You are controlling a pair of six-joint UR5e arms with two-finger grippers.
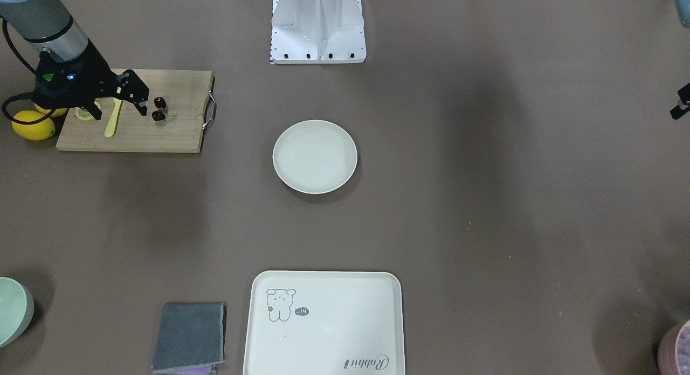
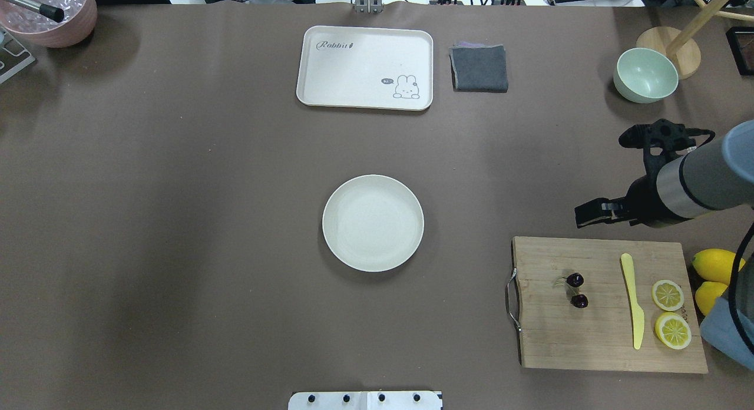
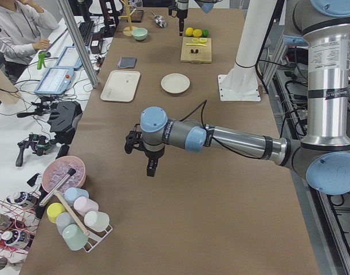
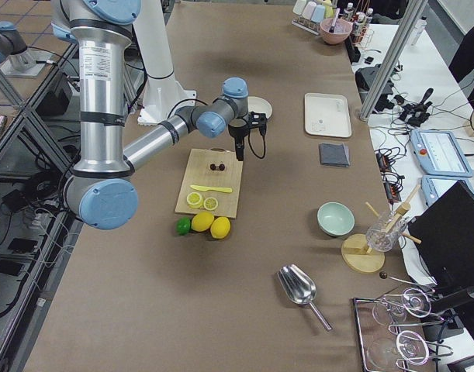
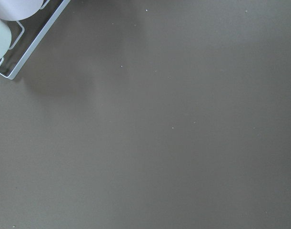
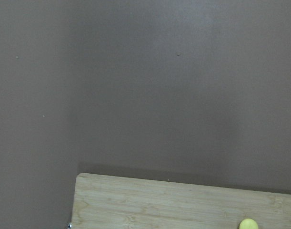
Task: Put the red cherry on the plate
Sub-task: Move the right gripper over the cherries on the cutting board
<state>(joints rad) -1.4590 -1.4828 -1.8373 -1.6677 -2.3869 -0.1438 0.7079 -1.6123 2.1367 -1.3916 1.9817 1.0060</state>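
The red cherry (image 2: 576, 290), two tiny dark fruits joined by pale stems, lies on the left part of a wooden cutting board (image 2: 589, 339); it also shows in the front view as the cherry pair (image 1: 159, 109). My right gripper (image 1: 118, 112) hangs open and empty above the board's far edge, beside the cherry and apart from it. The cream-white plate (image 2: 373, 222) sits empty at the table's middle, well to the left of the board. My left gripper (image 3: 149, 168) hovers over bare table at the far left end; it is open.
On the board lie a yellow knife (image 2: 633, 298) and two lemon slices (image 2: 668, 295); whole lemons (image 2: 716, 265) sit off its right end. At the back stand a rabbit tray (image 2: 365, 68), a grey cloth (image 2: 479, 68), a green bowl (image 2: 645, 74) and a pink bowl (image 2: 53, 15).
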